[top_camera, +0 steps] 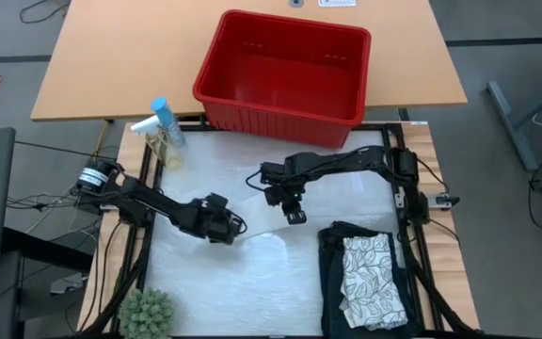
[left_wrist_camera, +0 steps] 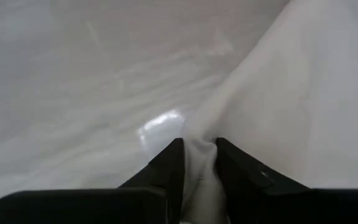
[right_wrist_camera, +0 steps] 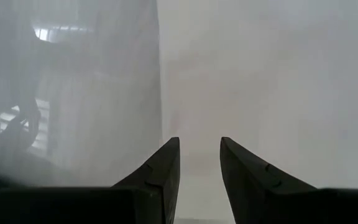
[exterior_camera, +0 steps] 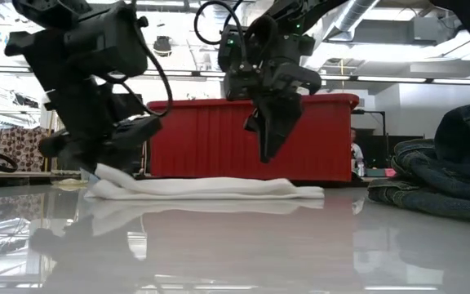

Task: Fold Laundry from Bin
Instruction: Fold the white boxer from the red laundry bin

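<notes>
Whitish cloth (exterior_camera: 206, 189) — thin, limp, light, likely to slide on the glossy table (top_camera: 205, 282); grip at an edge or corner. It lies flat mid-table, long axis left–right. Left gripper (left_wrist_camera: 199, 163) pinches its left end. Right gripper (top_camera: 293, 209) hovers above — fingers parted, empty. Bin (top_camera: 283, 71) at the far edge.

Camera set, 4 views, as I see them from my station.
High: overhead, facing steeply down; takes in the whole tabletop (top_camera: 252, 282) and the red bin (top_camera: 285, 75).
Low: at tabletop height, facing level toward the same bin (exterior_camera: 219, 147) and the room behind.
Left wrist: very near, facing past its own claw (left_wrist_camera: 199, 163) onto white cloth (left_wrist_camera: 303, 106).
Right wrist: close, facing the tabletop past its claw (right_wrist_camera: 199, 163).
</notes>
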`<state>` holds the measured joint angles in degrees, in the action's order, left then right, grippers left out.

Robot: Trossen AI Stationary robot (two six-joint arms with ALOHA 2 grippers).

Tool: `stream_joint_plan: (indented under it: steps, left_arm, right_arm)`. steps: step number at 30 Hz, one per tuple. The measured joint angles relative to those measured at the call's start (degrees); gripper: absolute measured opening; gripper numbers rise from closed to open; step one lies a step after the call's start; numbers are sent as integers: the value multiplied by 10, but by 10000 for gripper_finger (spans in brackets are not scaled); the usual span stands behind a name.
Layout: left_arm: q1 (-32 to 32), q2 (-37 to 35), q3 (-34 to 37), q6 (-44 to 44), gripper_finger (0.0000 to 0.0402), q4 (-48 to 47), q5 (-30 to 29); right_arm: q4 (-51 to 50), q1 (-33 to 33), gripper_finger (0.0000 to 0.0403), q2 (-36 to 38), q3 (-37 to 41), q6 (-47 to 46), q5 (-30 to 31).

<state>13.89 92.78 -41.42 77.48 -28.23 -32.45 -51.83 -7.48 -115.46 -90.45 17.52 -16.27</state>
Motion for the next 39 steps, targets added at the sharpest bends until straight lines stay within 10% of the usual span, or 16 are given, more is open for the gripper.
stream_joint_plan:
  steps: [21, 34, 39]
  left_arm:
    - [-56, -429, 144, -110, 82, -7, 41]
    - [13, -445, 144, -26, 247, -4, 106]
    - [20, -397, 144, 150, 295, -51, 122]
  right_arm:
    - [47, -6, 139, 0, 0, -36, 0]
    - [76, -6, 161, 0, 0, -54, -1]
    - [77, -6, 171, 0, 0, -55, -1]
